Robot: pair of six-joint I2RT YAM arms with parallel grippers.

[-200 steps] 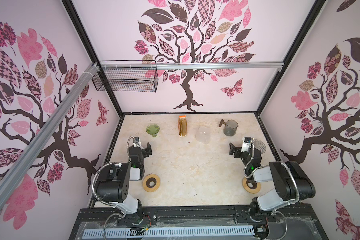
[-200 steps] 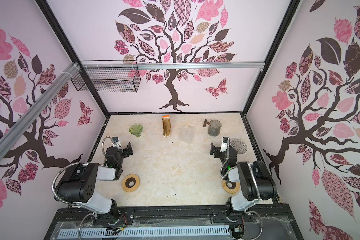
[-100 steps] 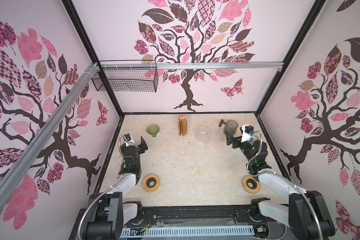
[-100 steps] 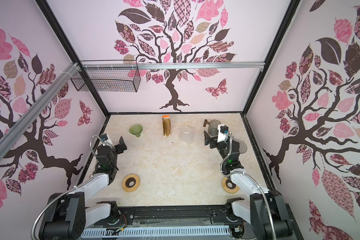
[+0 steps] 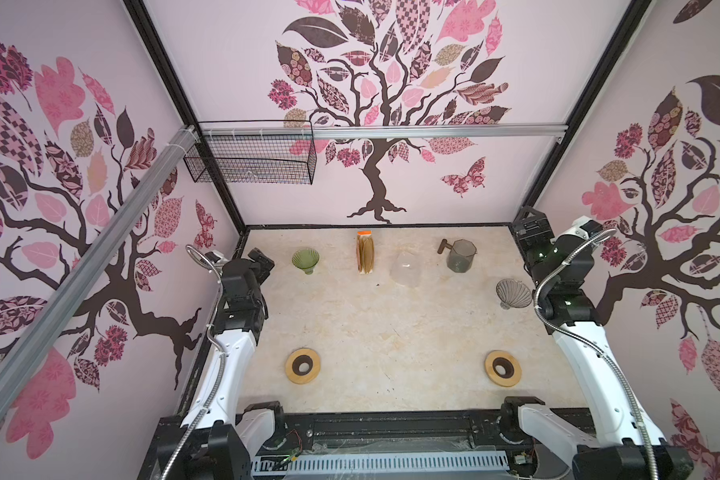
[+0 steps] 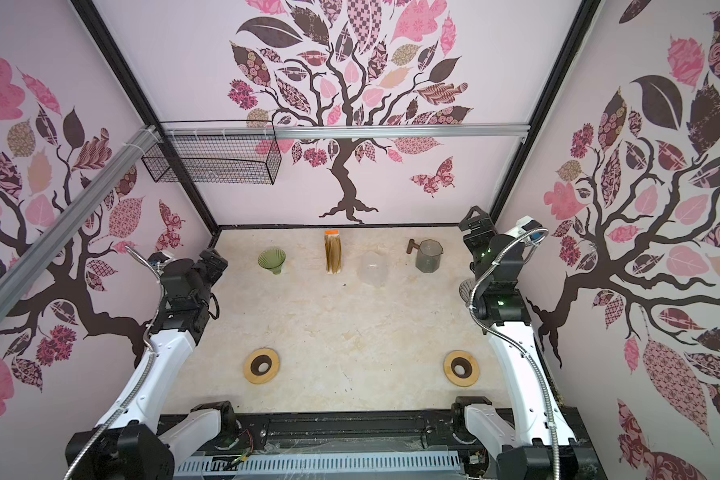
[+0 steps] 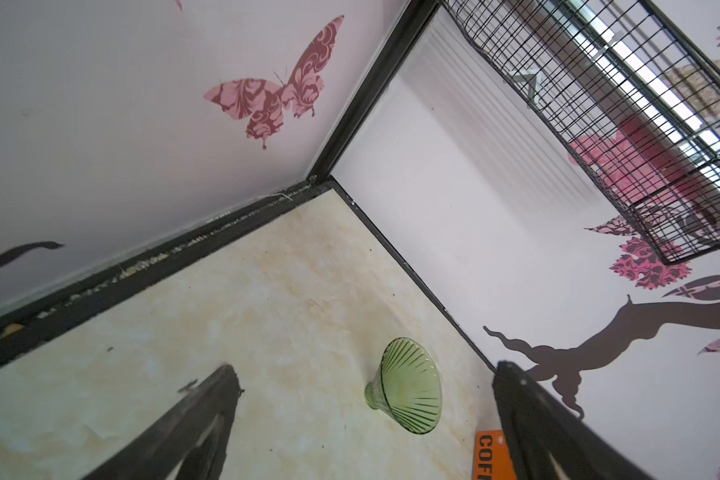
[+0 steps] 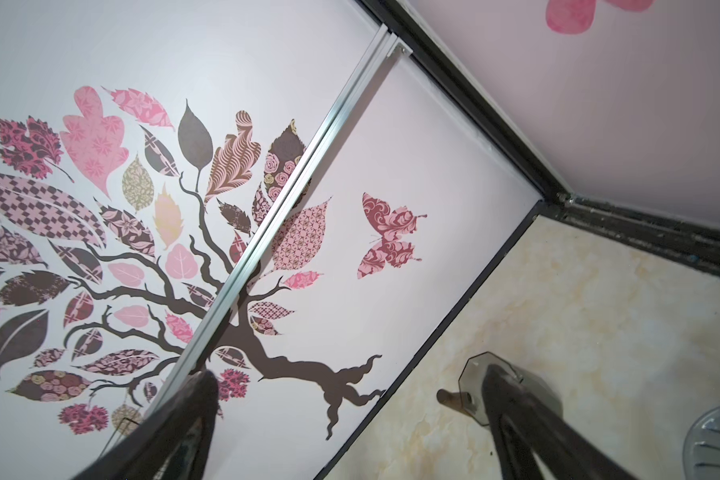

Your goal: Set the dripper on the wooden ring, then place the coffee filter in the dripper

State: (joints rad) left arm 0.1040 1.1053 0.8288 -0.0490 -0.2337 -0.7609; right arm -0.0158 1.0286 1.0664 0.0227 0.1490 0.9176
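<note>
- Both just raised, left end effector (image 5: 262,261) and right end effector (image 5: 531,226) gape empty near the bench's (image 5: 391,332) back corners.
- We see the coffee filters (image 5: 365,258) untouched.

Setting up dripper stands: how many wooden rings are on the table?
2. One wooden ring lies front left, another wooden ring front right, both flat; none appears hidden.

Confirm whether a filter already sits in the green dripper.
No, the green dripper shows a bare ribbed inside, no paper in it.
</note>
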